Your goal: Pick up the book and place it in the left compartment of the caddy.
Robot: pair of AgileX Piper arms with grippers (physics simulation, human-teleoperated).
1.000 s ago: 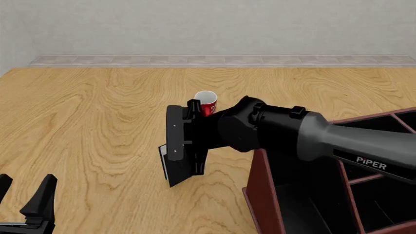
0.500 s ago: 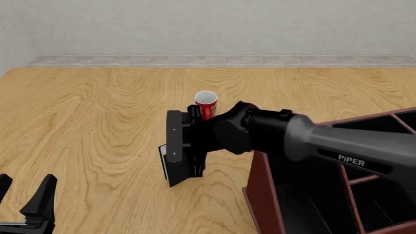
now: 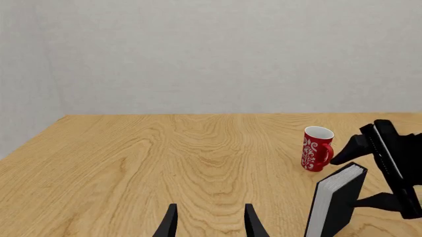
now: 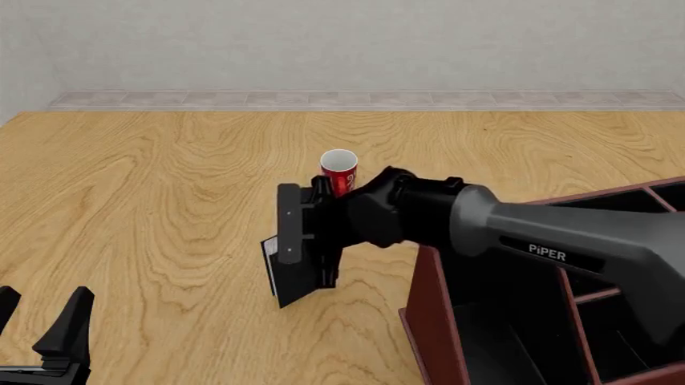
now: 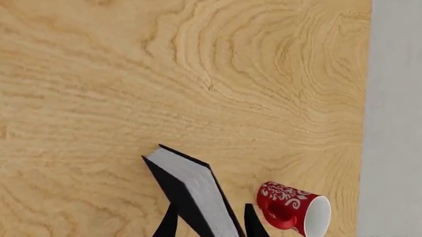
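The black book (image 4: 289, 287) with a white page edge stands tilted on the table, just left of the caddy (image 4: 432, 321). My right gripper (image 4: 308, 241) reaches across to it and is open. In the right wrist view the book (image 5: 188, 185) sits between the two fingertips (image 5: 169, 224), close to them; I cannot tell if they touch it. The left wrist view shows the book (image 3: 336, 200) with the right gripper (image 3: 369, 173) at its far side. The caddy's left compartment (image 4: 503, 341) is black inside. My left gripper (image 4: 48, 333) rests open at the near left.
A red cup (image 4: 338, 171) with a white pattern stands just behind the book, close to the right gripper's far finger. It also shows as the cup (image 3: 316, 148) and the cup (image 5: 290, 212). The right forearm crosses above the caddy's far end.
The right arm's wrist and forearm have shifted a little lower and to the left, and the gripper has edged slightly right at the book. The book, cup and left gripper have not moved.
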